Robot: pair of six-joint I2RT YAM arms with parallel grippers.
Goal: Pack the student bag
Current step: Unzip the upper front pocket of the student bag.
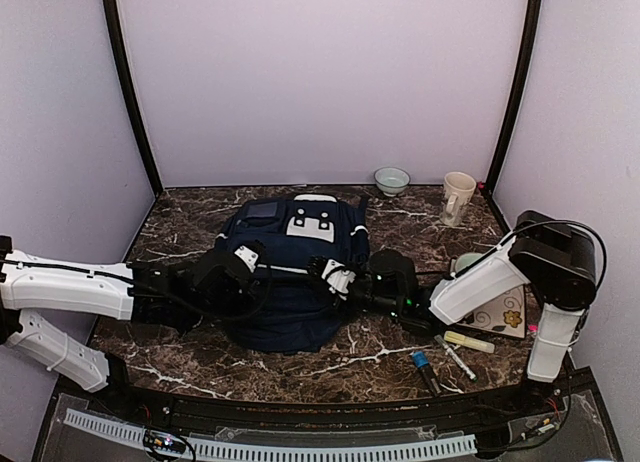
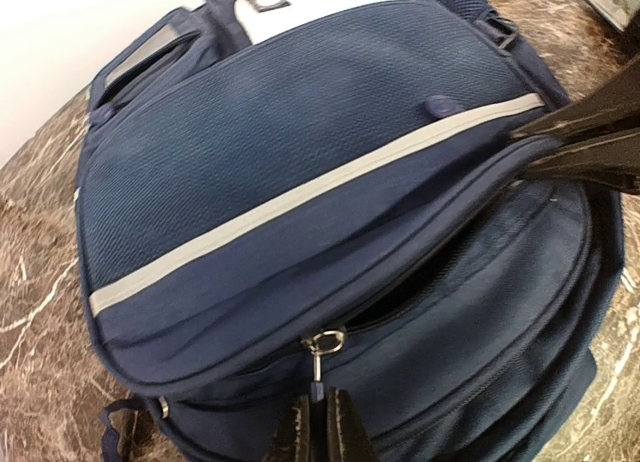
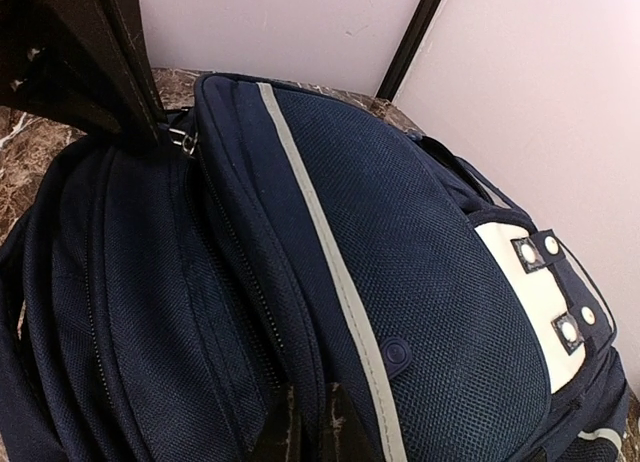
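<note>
Student bag [image 1: 290, 282]: laid flat in the middle of the table [image 1: 200, 367], top end towards the far wall, between the two arms.
Left gripper [image 2: 320, 417]: the fingers are pinched shut on the zip pull [image 2: 322, 344] of the big compartment, on the left side of the bag as seen from above.
Right gripper [image 3: 310, 427]: the fingers are closed narrowly on a fold of the bag's fabric beside the zip, just under the white stripe [image 3: 320, 242], on the opposite side.
Zip: a short dark gap is seen next to the slider in the left wrist view, so it is judged partly undone. How far round it is open cannot be told.
Inside: nothing packed can be made out through the gap.
Loose things: a yellow highlighter [image 1: 468, 341] and two pens [image 1: 455, 358] are lying on the table to the right of the bag, well apart from it. A mug [image 1: 458, 197] and a bowl [image 1: 391, 179] are set near the far wall.
Done: the bag is gripped at the pull and at the cloth across from it.
To do: nearly everything, it is judged. The compartment is to be opened wide, the loose things put in, and the zip drawn shut.
Stage: early, the opening step.
</note>
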